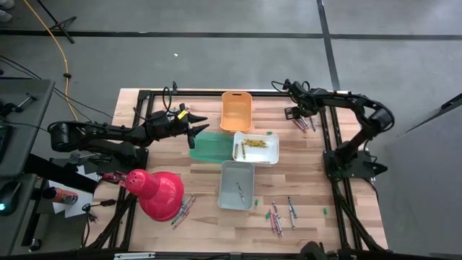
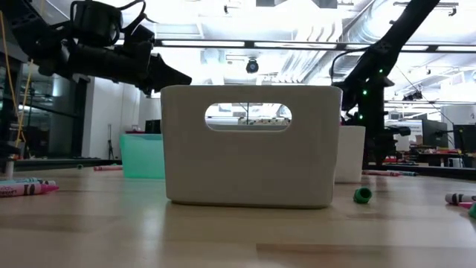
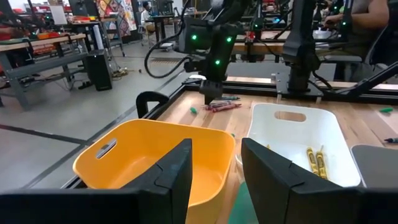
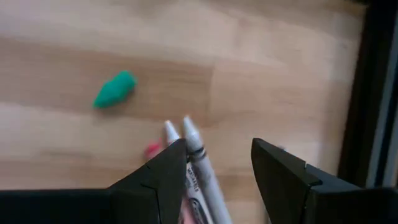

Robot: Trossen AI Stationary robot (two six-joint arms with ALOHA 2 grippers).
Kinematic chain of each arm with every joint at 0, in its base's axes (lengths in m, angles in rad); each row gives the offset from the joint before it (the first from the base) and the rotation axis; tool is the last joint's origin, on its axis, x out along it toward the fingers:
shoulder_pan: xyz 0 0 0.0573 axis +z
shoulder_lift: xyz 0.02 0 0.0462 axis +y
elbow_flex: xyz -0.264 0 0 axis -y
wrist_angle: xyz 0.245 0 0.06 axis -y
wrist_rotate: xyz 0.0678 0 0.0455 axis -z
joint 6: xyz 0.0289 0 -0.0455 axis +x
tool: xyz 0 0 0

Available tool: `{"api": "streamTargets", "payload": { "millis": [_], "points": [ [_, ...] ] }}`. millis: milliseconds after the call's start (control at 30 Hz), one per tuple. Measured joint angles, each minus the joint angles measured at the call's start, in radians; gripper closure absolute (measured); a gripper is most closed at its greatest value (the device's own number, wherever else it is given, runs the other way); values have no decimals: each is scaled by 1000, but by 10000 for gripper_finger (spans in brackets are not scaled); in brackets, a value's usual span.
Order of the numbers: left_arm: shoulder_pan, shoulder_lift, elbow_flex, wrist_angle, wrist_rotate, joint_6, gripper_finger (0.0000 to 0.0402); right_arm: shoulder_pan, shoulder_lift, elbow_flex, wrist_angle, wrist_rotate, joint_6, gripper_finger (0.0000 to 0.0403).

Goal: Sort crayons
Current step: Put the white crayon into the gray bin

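A small bunch of crayons point(image 1: 302, 124) lies flat on the wood at the table's far right, grey and pink ones point(image 4: 198, 163) among them. My right gripper point(image 4: 217, 180) points down over their tips, open; it is also seen in the left wrist view point(image 3: 210, 96). My left gripper point(image 1: 198, 124) hangs level and open over the green bin point(image 1: 211, 146), facing the orange bin point(image 3: 155, 158). Yellow crayons point(image 3: 317, 160) lie in the white bin point(image 3: 339, 134). More crayons lie near the front edge point(image 1: 278, 217) and front left point(image 1: 184, 209). My right gripper stands with one finger point(image 4: 163, 177) over the grey crayons' shafts, the other finger to their side. The finger hides the place under it, so I cannot tell whether it touches them. The crayons lie flat on the table.
A grey bin point(image 1: 237, 185) stands near the table's middle front with one crayon in it. A red cone-shaped lamp shade point(image 1: 155, 191) lies at the front left. A green speck point(image 4: 115, 89) lies beside the far-right crayons. The black frame rail point(image 1: 325, 130) runs close to my right gripper.
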Motion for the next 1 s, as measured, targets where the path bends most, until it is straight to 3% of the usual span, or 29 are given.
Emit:
{"api": "streamTargets", "payload": {
  "millis": [267,500,1000],
  "points": [
    [0,0,0,-2,1,1,275,2,41,28,-43,29,9,226],
    [0,0,0,-3,25,-1,275,8,41,28,-72,-13,-16,230],
    [0,0,1,-3,27,-25,275,34,41,1,-45,26,-44,328]
  ]
}}
